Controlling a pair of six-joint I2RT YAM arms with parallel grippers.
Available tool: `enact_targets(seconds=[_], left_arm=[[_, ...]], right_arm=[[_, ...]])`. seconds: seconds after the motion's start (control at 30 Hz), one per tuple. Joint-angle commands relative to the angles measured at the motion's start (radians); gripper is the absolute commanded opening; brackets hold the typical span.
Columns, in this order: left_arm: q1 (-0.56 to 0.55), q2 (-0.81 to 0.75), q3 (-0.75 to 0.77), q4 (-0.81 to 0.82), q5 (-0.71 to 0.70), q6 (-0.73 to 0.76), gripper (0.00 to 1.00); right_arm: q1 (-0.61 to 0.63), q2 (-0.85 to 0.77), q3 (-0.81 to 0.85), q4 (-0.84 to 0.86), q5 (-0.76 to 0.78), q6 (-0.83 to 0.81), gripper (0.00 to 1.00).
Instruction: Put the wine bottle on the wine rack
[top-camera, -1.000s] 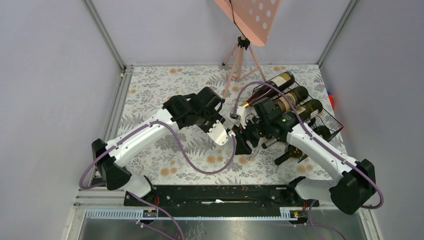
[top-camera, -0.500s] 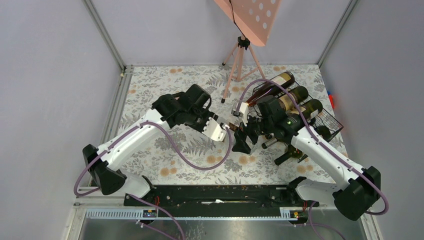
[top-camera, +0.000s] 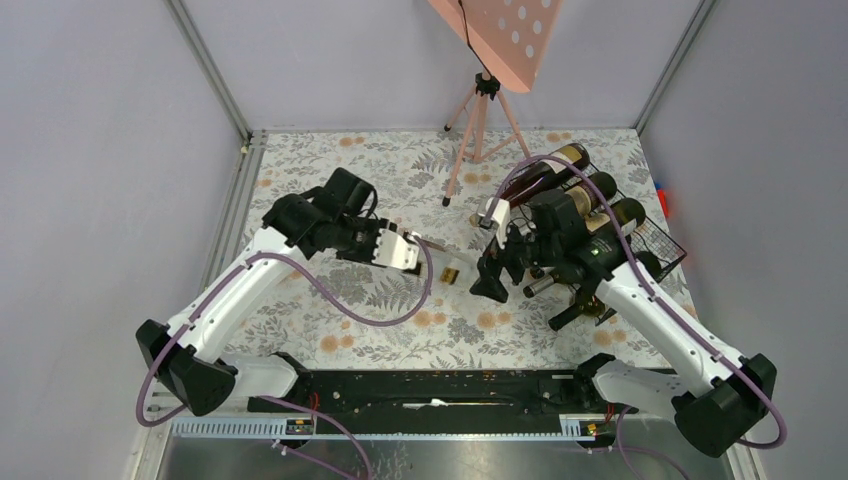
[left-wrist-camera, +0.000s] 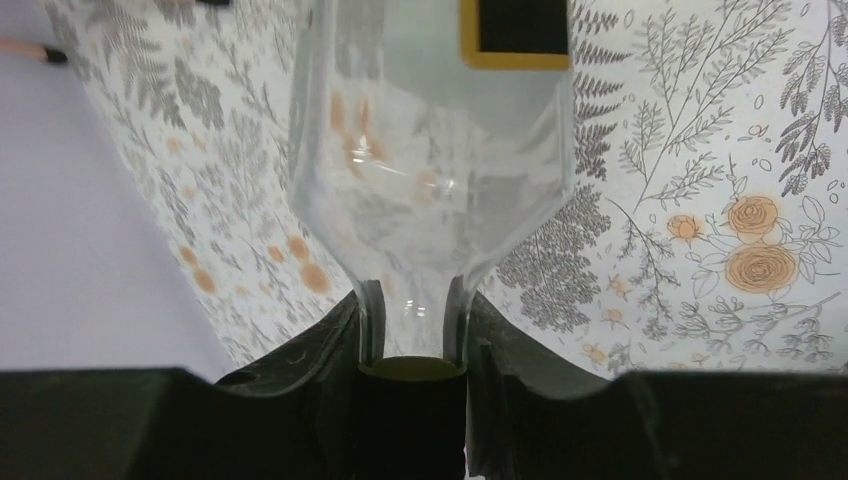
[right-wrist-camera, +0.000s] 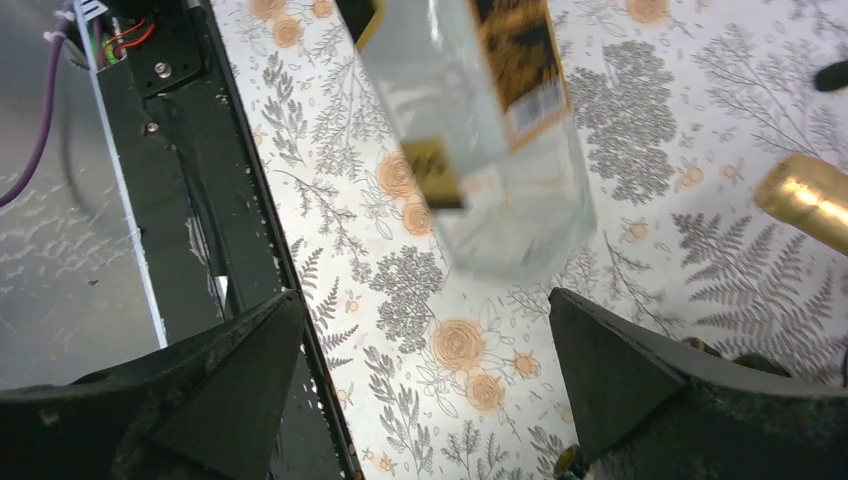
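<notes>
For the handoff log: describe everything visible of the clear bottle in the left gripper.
The clear bottle is see-through glass, seemingly empty, with broad shoulders, a slim neck and a dull gold cap. Black gold-edged labels sit on its body, one with a white barcode patch. The left gripper is shut on the neck, holding it roughly level over the floral cloth. Its base points toward the open right gripper, which touches nothing.

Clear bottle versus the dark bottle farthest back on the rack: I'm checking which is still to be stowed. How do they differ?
The clear bottle is see-through glass; the dark bottle is nearly opaque. The clear bottle is off the wine rack, its neck pinched in the left gripper; the dark bottle lies in a rack cradle. Both carry labels.
</notes>
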Motion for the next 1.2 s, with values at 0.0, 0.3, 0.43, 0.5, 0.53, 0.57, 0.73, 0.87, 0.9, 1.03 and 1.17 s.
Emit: enact_targets(seconds=[0.0,0.3,0.43,0.5,0.53,0.57,0.73,0.87,0.9,1.03,1.17], left_arm=[[0.084,-0.087,0.002,0.122,0.111,-0.078,0.0],[0.135,-0.138,-0.027,0.168,0.254,-0.244,0.0],[0.135,-0.151,-0.041,0.222,0.295,-0.331,0.0],[0.136,-0.157,-0.043,0.239,0.323,-0.377,0.0],[0.135,-0.159,-0.043,0.246,0.339,-0.396,0.0],[0.136,-0.164,-0.042,0.252,0.358,-0.414,0.0],[0.134,-0.174,-0.024,0.264,0.449,-0.51,0.0],[0.116,-0.173,-0.001,0.291,0.492,-0.598,0.0],[0.105,-0.171,0.004,0.3,0.493,-0.62,0.0],[0.055,-0.146,0.026,0.358,0.49,-0.726,0.0],[-0.01,-0.103,0.056,0.421,0.459,-0.846,0.0]], right_arm=[[-0.054,-0.058,0.024,-0.004,0.004,0.008,1.0],[-0.251,-0.187,0.055,0.005,0.002,0.08,1.0],[-0.306,-0.221,0.067,-0.01,0.024,0.083,1.0],[-0.323,-0.228,0.076,-0.016,0.039,0.086,1.0],[-0.331,-0.231,0.08,-0.017,0.046,0.092,1.0],[-0.339,-0.231,0.085,-0.019,0.057,0.098,1.0],[-0.411,-0.222,0.121,-0.016,0.106,0.158,1.0],[-0.474,-0.222,0.135,-0.003,0.139,0.21,1.0],[-0.488,-0.225,0.139,-0.001,0.149,0.219,1.0],[-0.57,-0.236,0.155,0.001,0.185,0.269,1.0],[-0.713,-0.255,0.166,0.007,0.17,0.335,1.0]])
